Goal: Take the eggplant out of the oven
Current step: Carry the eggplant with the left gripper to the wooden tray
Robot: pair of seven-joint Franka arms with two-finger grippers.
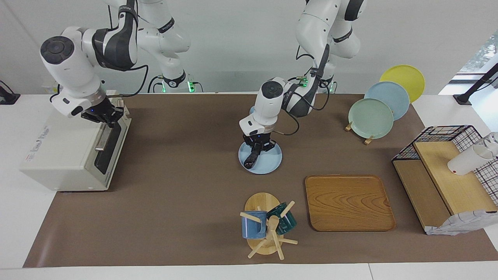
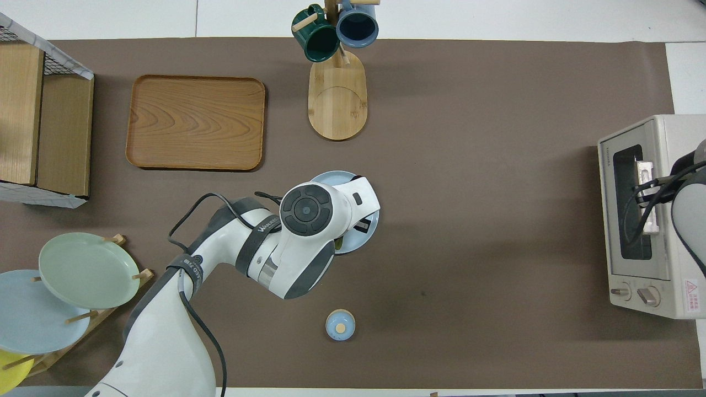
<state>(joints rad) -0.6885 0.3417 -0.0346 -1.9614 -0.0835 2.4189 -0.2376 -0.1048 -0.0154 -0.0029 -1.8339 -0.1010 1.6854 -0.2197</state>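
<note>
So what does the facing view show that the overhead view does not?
Only the facing view shows the eggplant in the left gripper, tip on the blue plate, and the yellow plate whole. Only the overhead view shows the small blue lid and the oven's knobs. Both show the oven, the right gripper at its door, the wooden tray and the mug stand.

Wall: plain white, running along the robots' end of the bench (image 1: 432, 107)
Bench: white top; a brown mat (image 1: 186, 163) covers most of it
Window: a bright pane (image 1: 482, 54) at the left arm's end; daylight and foliage show through it
Light: even, soft; faint shadows on the mat
</note>
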